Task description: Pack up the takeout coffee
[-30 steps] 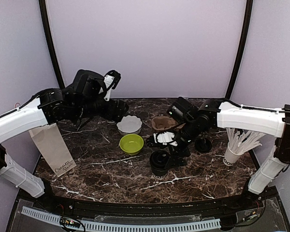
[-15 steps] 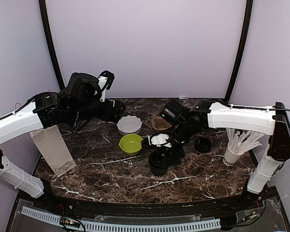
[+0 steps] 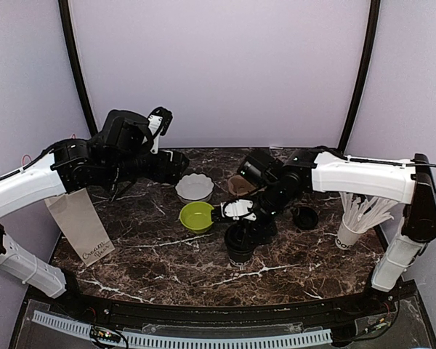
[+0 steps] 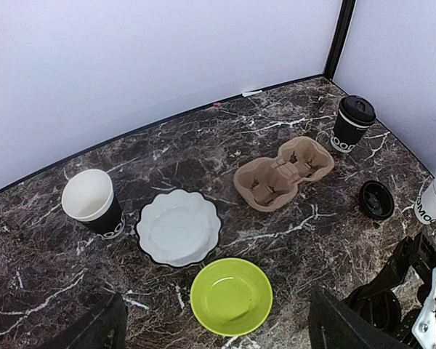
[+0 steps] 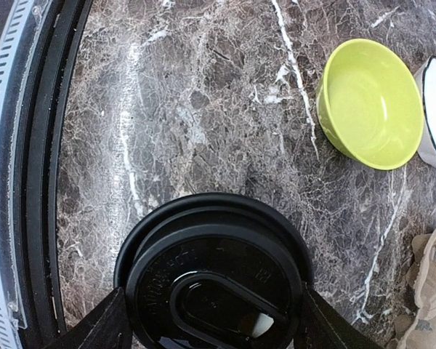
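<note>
Now right gripper straddles the takeout coffee, grip unclear; left gripper gapes empty; an off-centre squeeze could topple it

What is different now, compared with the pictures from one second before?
The right gripper shifted left, over the lidded black cup; its fingers flank the lid, grip unclear. The left arm drew slightly leftward. The cup, green bowl and paper bag stayed put.
</note>
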Tool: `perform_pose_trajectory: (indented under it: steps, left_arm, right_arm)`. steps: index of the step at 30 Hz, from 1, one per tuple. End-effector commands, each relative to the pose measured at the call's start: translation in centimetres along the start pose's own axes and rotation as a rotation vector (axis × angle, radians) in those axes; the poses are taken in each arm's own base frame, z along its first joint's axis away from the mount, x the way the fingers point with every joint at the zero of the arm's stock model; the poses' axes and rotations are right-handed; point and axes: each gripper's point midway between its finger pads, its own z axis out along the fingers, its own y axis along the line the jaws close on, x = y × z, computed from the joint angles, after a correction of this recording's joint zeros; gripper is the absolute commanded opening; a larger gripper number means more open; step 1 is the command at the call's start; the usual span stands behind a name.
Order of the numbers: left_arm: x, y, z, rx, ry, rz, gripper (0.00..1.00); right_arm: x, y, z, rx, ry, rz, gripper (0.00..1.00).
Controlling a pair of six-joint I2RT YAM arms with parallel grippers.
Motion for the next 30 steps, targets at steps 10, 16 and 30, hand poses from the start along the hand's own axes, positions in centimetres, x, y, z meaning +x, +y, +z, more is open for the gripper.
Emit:
perform_pose_trajectory:
  steps: [10,16,30]
  left_arm:
    - [-0.3,0.0,0.0,0.009,-0.015,0.013,0.89]
    - [-0.2,-0.4,0.3,0.023,-0.011,0.024,0.89]
    - [0.6,-0.9,0.7,0.051,0.015,0.021,0.89]
  right_arm:
    - [5.4,-8.7,-11.0,0.19,-0.137,0.317,0.68]
    - [11.2,-13.7,-15.2,0.356,-0.099,0.489,0.68]
    - [18.9,-18.6,-13.5,0.434,-0.006,0.729,0.68]
